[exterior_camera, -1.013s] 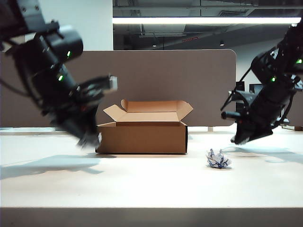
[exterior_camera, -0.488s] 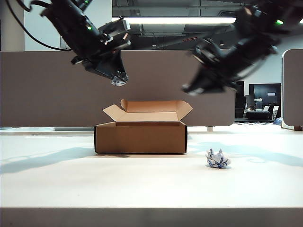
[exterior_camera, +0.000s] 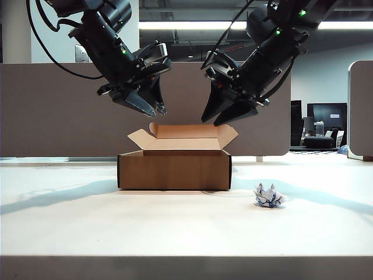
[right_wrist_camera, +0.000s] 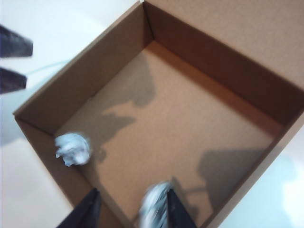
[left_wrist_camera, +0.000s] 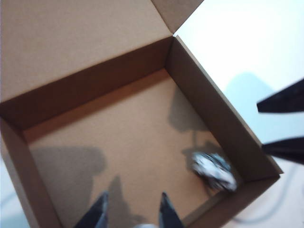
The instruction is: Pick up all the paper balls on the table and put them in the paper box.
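- I see the left claw [exterior_camera: 156,108] in the upper left of the exterior view, above the paper box [exterior_camera: 175,169] — fingers parted, nothing between them.
- The right claw [exterior_camera: 217,118] hangs upper right of centre, above the box's other side, jaws spread; a blurred paper ball [right_wrist_camera: 154,205] is below its fingers [right_wrist_camera: 88,209], let go into the box.
- Another ball [left_wrist_camera: 213,171] lies inside the box near a corner.
- Another ball [exterior_camera: 268,196] rests on the table [exterior_camera: 175,227], lower right of the box — apart from it.
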`<action>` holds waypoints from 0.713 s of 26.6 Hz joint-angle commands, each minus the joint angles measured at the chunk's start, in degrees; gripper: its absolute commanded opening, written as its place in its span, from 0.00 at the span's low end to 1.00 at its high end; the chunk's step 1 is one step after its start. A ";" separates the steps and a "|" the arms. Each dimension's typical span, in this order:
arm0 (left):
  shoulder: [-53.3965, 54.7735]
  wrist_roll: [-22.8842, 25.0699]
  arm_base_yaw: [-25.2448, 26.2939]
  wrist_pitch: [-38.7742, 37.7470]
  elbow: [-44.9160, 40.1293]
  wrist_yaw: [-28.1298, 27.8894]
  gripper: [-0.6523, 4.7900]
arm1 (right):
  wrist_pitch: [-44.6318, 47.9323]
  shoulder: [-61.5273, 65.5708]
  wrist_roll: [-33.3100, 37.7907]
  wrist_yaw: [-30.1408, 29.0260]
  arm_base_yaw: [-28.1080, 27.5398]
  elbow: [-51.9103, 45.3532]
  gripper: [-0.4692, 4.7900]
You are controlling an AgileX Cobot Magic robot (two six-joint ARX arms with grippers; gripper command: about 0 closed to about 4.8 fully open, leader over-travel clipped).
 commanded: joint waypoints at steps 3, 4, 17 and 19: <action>-1.07 -0.09 0.13 -4.39 0.37 2.10 0.36 | -5.99 -1.86 -1.09 4.61 -0.37 0.46 0.49; -1.49 0.35 0.13 -6.03 0.37 2.71 0.36 | -8.04 -2.08 -2.01 5.44 -0.37 0.46 0.50; -11.56 5.73 0.07 -24.35 0.00 5.16 0.36 | -31.67 -4.87 -3.63 13.53 -0.07 0.33 0.65; -15.06 5.77 0.09 -26.45 -1.36 9.51 0.36 | -34.14 -4.87 -3.43 13.75 0.00 0.20 0.65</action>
